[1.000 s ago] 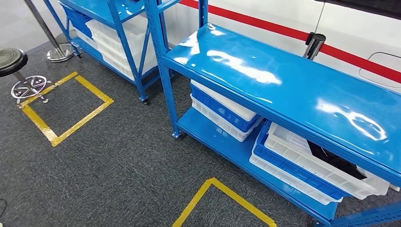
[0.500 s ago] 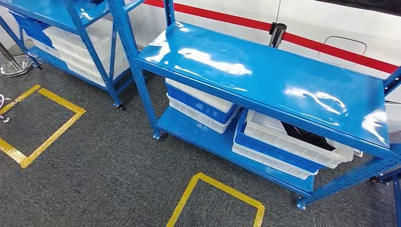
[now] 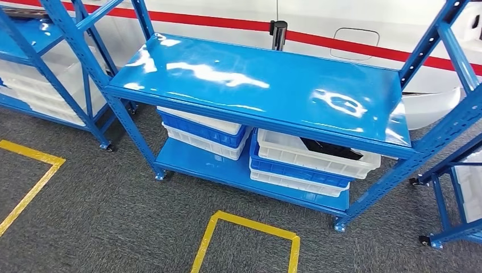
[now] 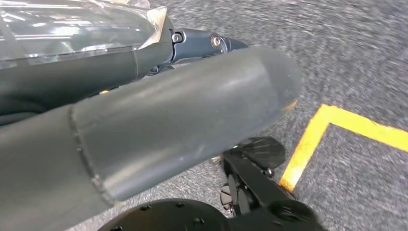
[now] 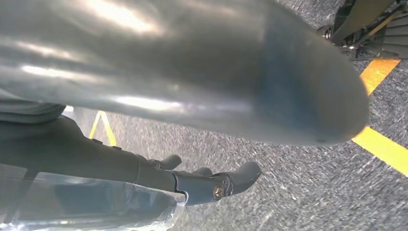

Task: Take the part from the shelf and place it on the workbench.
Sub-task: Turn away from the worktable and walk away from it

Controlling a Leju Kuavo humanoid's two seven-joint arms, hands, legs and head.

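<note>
The view has swung to square the blue shelf (image 3: pixel 256 85) ahead; the dark part (image 3: pixel 329 149) lies in its top white bin; both hands hang empty, fingers loosely extended.

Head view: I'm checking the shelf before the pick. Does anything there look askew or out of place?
Nothing is spilled or damaged. The one oddity: a dark part lies at a slant in the top white bin.
</note>
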